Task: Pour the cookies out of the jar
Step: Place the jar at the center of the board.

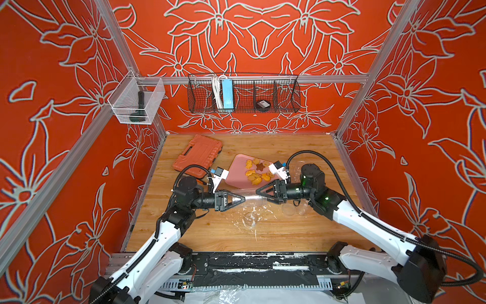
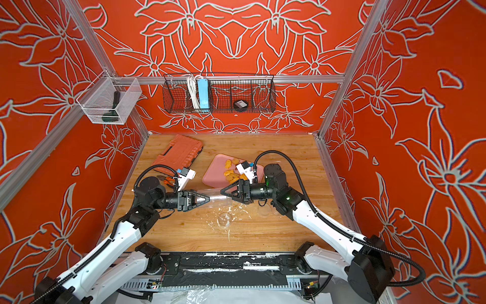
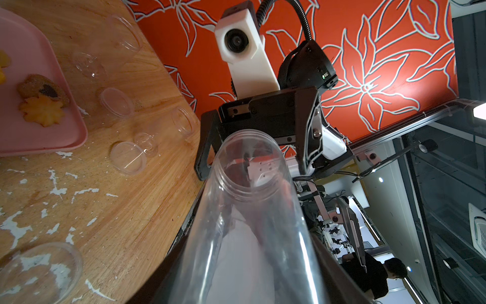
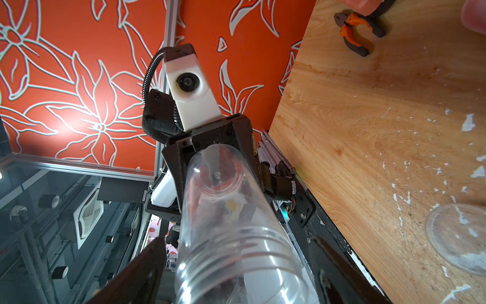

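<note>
Scuffed wooden table [image 1: 210,231]; cookies [image 1: 256,179] on tray [image 1: 239,168]; red floral walls [image 1: 263,39].

I see a wooden table [image 1: 210,237] flecked with white chips [image 3: 56,184]. An orange tool case [image 1: 198,155] lies far left, with pliers [image 4: 353,20] near it and a pink tray [image 1: 238,168] to its right. Clear lids [image 1: 249,219] lie scattered toward the front. On the back rail hangs a wire basket [image 1: 286,97] holding a blue power strip [image 1: 227,94] (white cord alongside). A mesh bin [image 1: 155,105] on the left wall holds a dark tool [image 1: 139,105].
</note>
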{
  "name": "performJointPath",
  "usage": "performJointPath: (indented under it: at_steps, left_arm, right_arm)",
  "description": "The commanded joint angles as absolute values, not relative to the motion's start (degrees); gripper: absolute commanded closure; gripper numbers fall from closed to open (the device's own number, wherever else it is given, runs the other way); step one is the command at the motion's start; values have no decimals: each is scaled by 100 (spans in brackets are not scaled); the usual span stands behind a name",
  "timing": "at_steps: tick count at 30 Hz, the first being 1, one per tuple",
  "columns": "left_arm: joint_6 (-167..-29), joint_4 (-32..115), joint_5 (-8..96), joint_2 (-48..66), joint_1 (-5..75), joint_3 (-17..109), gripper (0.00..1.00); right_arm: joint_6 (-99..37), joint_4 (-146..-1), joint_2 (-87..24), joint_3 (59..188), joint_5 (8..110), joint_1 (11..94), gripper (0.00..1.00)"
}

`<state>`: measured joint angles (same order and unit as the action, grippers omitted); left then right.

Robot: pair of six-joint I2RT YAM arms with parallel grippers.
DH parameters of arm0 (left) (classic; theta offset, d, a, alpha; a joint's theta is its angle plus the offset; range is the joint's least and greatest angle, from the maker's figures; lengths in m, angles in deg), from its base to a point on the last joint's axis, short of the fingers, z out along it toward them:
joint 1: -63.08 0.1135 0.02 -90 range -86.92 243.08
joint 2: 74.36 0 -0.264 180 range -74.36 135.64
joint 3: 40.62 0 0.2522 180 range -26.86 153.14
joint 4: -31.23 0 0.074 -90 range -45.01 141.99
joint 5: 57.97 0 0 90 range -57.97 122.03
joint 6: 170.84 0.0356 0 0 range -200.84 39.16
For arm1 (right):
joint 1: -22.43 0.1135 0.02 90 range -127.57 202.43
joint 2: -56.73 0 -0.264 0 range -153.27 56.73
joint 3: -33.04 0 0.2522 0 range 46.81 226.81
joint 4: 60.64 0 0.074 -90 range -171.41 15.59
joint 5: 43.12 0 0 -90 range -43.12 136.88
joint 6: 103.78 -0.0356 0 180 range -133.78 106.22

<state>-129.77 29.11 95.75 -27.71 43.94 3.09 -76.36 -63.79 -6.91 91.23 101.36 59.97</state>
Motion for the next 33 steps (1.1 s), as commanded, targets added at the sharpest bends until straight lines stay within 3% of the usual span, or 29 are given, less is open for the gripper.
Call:
performJointPath:
  at_steps: [1, 21, 26, 33]
  left_arm:
    - [-13006, 2682, 9645, -2822, 4356, 228, 38]
    - [-13015, 2662, 9594, -2760, 4356, 233, 38]
    - [-13015, 2644, 9584, -2726, 4356, 233, 38]
    - [-13023, 2609, 9589, -2690, 4356, 232, 38]
  right_arm:
    - [-7740, -6092, -727, 9244, 10200, 6083, 16]
    - [-7864, -5867, -692, 9050, 10217, 6142, 28]
    - [-7917, -5867, -725, 9055, 10361, 6170, 24]
    - [-7895, -5867, -772, 9036, 10516, 6242, 26]
